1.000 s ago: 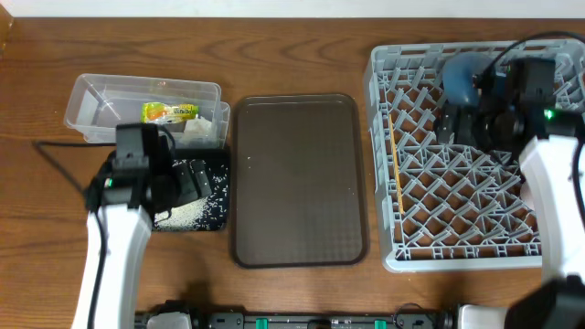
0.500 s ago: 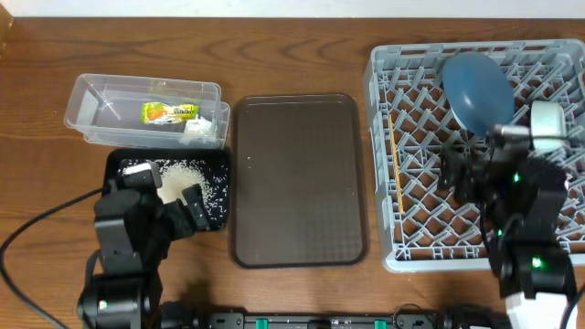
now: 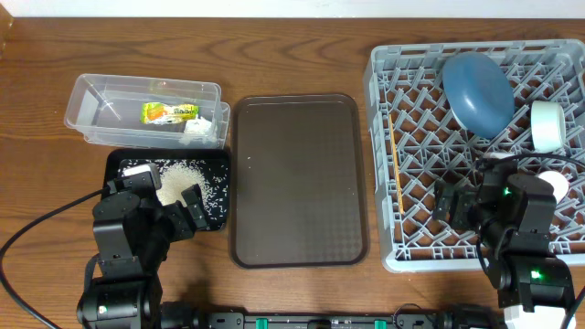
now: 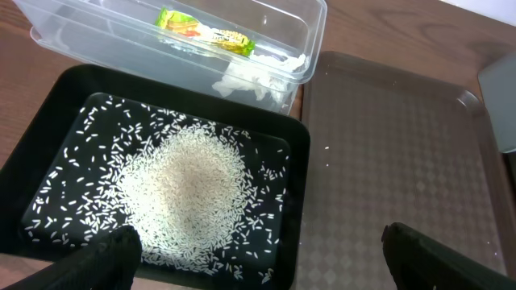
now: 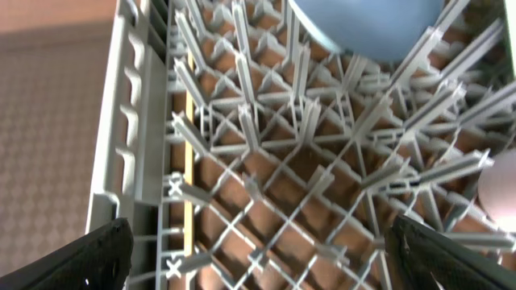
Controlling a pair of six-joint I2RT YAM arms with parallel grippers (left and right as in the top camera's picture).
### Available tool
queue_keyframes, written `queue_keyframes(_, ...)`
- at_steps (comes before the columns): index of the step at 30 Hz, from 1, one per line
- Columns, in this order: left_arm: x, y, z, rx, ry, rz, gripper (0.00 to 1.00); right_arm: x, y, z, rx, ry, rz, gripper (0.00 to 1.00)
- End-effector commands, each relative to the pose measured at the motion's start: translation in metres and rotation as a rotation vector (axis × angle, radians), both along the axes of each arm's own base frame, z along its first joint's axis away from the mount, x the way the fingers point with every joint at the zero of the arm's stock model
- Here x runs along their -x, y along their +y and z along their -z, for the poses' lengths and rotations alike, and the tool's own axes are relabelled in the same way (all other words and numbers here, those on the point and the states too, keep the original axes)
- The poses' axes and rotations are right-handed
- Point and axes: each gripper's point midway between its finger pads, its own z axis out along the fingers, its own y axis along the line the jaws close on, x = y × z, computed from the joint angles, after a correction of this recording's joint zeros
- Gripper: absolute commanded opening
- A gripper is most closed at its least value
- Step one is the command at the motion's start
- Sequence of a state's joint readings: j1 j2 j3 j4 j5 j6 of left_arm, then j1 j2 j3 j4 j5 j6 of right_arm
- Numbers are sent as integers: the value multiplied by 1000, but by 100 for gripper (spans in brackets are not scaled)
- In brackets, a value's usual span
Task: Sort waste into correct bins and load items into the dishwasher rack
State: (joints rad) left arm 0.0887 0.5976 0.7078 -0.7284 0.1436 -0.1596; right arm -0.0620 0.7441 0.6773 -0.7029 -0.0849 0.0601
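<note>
The clear tub (image 3: 101,105) holds the yellow-green wrapper (image 3: 169,112) and the white tissue (image 3: 196,127); both also show in the left wrist view, the wrapper (image 4: 205,30) and the tissue (image 4: 254,80). The black tray (image 3: 215,164) holds rice grains (image 3: 178,176), also seen in the left wrist view (image 4: 189,193). The grey rack (image 3: 384,137) holds the dark blue plate (image 3: 477,90), a pale bowl (image 3: 547,125), a small pale cup (image 3: 554,183) and the wooden stick (image 3: 395,155). My left gripper (image 3: 183,213) is open and empty over the black tray's front edge. My right gripper (image 3: 450,203) is open and empty above the rack's front part.
The large brown serving tray (image 3: 297,178) lies between the bins and the rack. The rack's left wall (image 5: 133,121) and the stick (image 5: 190,145) show in the right wrist view. Bare wooden table lies behind and to the left.
The right arm has pulled back toward the table's front edge. The right arm left the rack's back, uncovering the blue plate and the pale bowl. The left arm rose a little over the black tray.
</note>
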Motion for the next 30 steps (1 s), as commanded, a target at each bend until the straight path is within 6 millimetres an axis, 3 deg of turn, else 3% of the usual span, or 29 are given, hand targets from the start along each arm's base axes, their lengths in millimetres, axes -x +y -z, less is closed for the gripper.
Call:
queue_keyframes(1,0,0,0,-8,-4,8,98,8,1,8,0,40,1,99)
queue_keyframes(10,0,0,0,-8,-4,8,98,20,2,19,-3,108,1,99)
queue_keyframes(22,0,0,0,-8,-4,8,98,21,2,19,-3,109,1,99)
queue_keyframes(30,0,0,0,-8,-4,8,98,33,8,14,0,50,-25,99)
